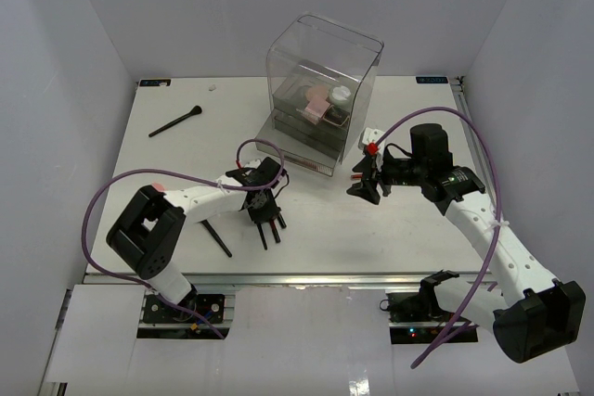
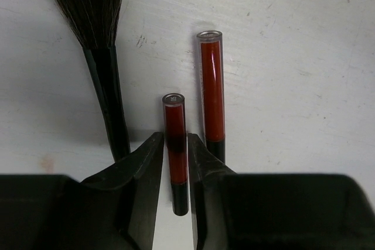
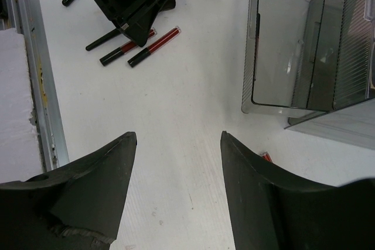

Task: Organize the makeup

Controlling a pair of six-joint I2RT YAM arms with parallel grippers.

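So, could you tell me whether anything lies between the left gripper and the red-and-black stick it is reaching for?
Nothing visible does. The left gripper straddles the shorter red-and-black stick, fingers close to both its sides but not clamped on it. A longer stick and a black-handled brush lie beside it, both outside the fingers.

The top view is bright and even, lit from above; the white table shows only soft, pale shadows under the arms. The clear box carries faint glare on its walls. In the left wrist view the left gripper is dark and slightly blurred, while the red-and-black stick between its fingers is sharp. In the right wrist view the right gripper is black without detail, and the table looks almost washed out.
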